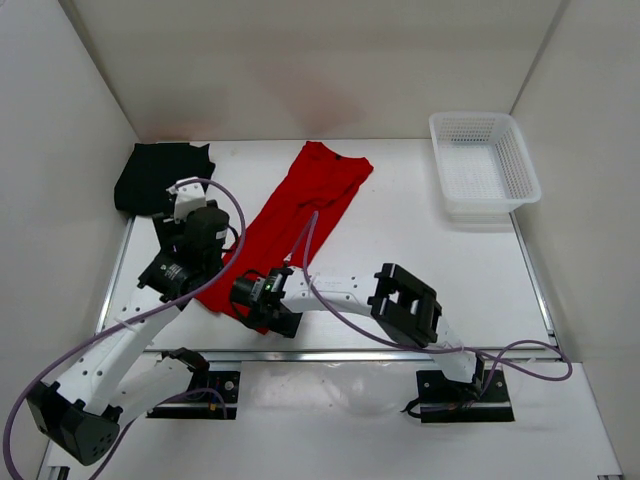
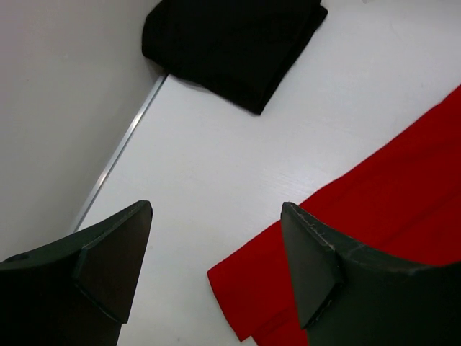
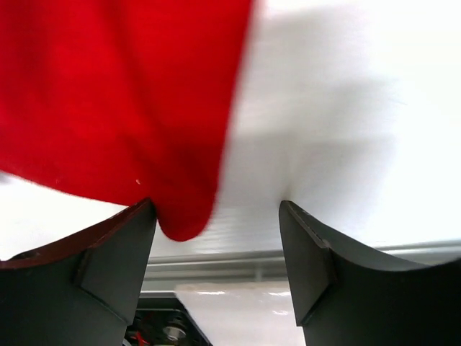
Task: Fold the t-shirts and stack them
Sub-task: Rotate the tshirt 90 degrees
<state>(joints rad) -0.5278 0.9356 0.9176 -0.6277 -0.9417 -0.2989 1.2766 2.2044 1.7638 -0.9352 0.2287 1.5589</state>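
Note:
A red t-shirt (image 1: 300,200) lies folded into a long strip, slanting from the back middle of the table toward the near left. A black t-shirt (image 1: 160,175) sits folded at the back left corner. My left gripper (image 1: 190,212) hovers open over bare table by the strip's near-left side. In the left wrist view the red t-shirt's corner (image 2: 252,288) lies below and between the jaws of the left gripper (image 2: 216,216), with the black t-shirt (image 2: 230,43) far ahead. My right gripper (image 1: 252,312) is open at the strip's near end. The red hem (image 3: 180,216) touches its left finger, ungripped, in the right gripper (image 3: 216,209).
A white mesh basket (image 1: 485,165) stands at the back right. A metal rail (image 1: 400,352) runs along the table's near edge, just past the right gripper. White walls close in the left, back and right sides.

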